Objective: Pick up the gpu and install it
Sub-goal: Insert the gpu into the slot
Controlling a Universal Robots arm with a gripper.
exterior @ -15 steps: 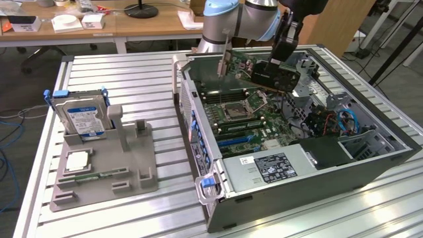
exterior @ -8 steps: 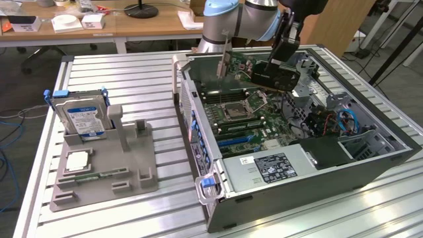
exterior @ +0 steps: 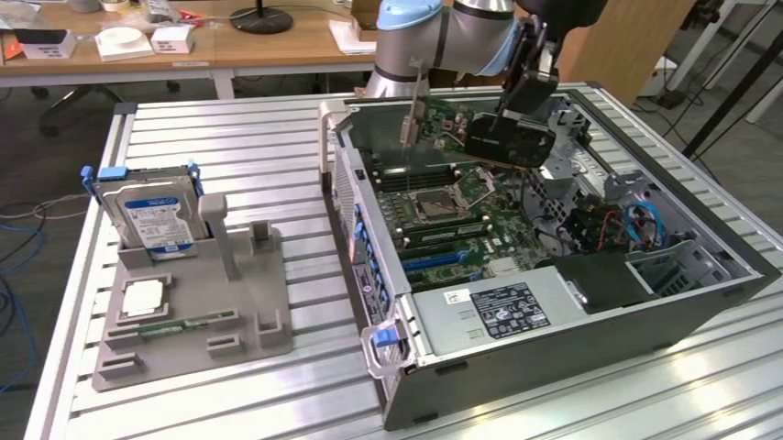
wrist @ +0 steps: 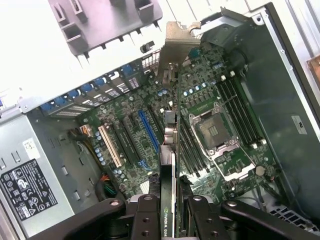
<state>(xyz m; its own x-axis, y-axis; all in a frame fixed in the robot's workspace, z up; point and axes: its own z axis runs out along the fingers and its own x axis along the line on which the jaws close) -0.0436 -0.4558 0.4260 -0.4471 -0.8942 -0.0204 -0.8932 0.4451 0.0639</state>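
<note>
The gripper (wrist: 169, 212) is gripping the gpu (wrist: 168, 165), its 2 fingers (wrist: 147, 217) pressing on opposite faces of the thin card, so the jaws are standing part-closed around it. The card is running edge-on straight out from the fingertips, and its silver bracket (wrist: 177, 45) is sitting at the end farthest from the tool.

In the exterior view the gripper (exterior: 500, 137) is hanging over the open computer case (exterior: 685, 302) with the gpu (exterior: 446, 124) sticking out sideways from it, bracket upright. The card is appearing to ride above the motherboard (wrist: 150, 100) rather than resting in it, though I cannot tell for certain whether its lower edge is touching anything.

Beneath the tool, the CPU socket (wrist: 212, 130) is lying on 1 side of the held card, and the blue slot (wrist: 149, 132) and white slot (wrist: 111, 145) are lying on the other. The power supply (exterior: 501, 307) is sitting at the case's end away from the tool. Well apart from the gripper, outside the case, a hard drive (exterior: 153, 220) is standing in a gray holder (exterior: 245, 312) on the table (exterior: 245, 147).
</note>
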